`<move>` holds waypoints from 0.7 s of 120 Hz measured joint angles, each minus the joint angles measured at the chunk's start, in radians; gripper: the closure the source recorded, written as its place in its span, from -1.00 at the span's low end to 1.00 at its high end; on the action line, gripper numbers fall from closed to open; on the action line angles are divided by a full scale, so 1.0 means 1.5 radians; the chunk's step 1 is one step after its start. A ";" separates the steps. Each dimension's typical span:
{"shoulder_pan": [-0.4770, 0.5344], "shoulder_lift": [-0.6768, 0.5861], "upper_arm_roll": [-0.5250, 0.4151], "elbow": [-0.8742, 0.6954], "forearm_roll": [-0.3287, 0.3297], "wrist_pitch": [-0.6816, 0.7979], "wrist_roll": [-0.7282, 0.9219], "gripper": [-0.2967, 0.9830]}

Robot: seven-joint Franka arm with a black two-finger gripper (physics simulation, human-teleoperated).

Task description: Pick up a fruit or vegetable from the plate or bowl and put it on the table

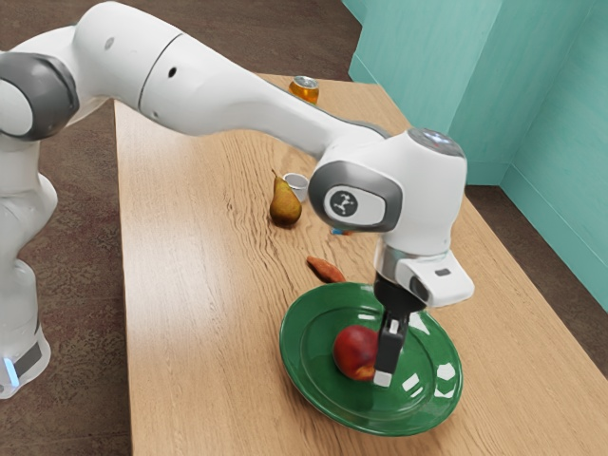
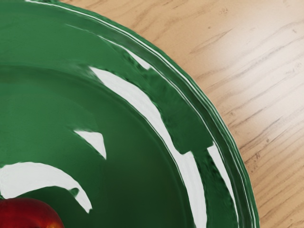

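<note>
The gripper (image 1: 384, 372) points down over the green plate (image 1: 300, 378), close beside a red peach-like fruit (image 1: 355, 352), on that fruit's side toward the exterior view's right. It partly overlaps the fruit's edge there; whether they touch I cannot tell, nor whether the gripper is open or shut. In the wrist view the red fruit (image 2: 29, 214) is cut off at the lower edge, resting on the glossy green plate (image 2: 137, 190).
Just outside the plate rim lies an orange-brown sweet-potato-like item (image 1: 326, 270) on the wooden table (image 1: 199, 332). Farther back stand a pear (image 1: 284, 204), a small white cup (image 1: 297, 184) and an orange can (image 1: 304, 90). A small blue item (image 1: 340, 232) is partly hidden by the arm.
</note>
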 joint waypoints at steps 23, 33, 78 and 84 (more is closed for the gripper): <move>0.006 -0.009 0.034 -0.020 0.005 0.012 0.001 -0.54; 0.007 0.000 0.038 -0.021 0.005 0.015 0.001 -0.54; 0.005 0.015 0.056 -0.041 0.002 0.034 0.003 -0.54; 0.004 0.013 0.061 -0.047 0.002 0.037 0.003 -0.54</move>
